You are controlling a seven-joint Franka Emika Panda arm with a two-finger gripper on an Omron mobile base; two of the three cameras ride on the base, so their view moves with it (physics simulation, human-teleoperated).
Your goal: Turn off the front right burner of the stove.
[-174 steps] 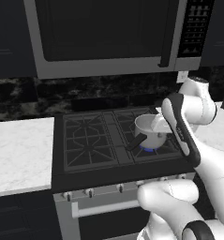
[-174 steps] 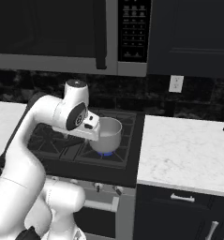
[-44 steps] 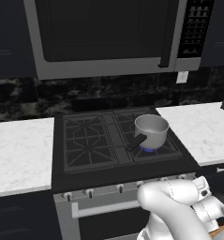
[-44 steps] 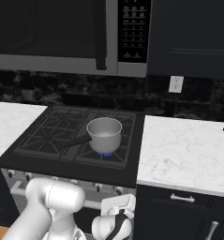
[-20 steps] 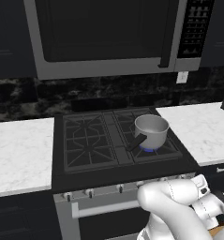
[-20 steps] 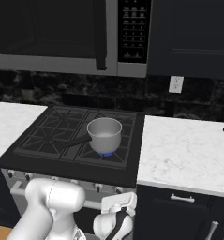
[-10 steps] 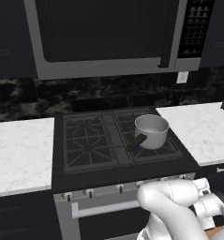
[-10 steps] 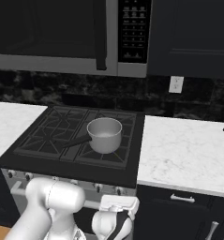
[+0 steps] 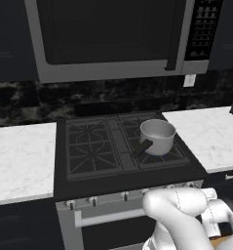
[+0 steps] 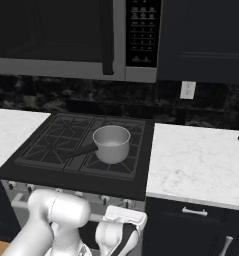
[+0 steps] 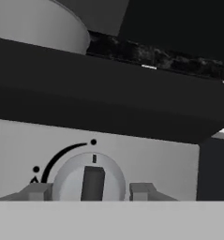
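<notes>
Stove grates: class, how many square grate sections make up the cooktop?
4, in a two-by-two grid on the stove: back left, front left, back right, and the front right burner, largely covered by the pot.

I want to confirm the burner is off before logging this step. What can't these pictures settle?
- Front right burner: its head is hidden under the pot in both base views.
- Knob: its lower half is cut off in the hand view.
- Gripper: the fingertips flank the knob, but contact cannot be told.
- Knob row: too small for markings in the left base view.
</notes>
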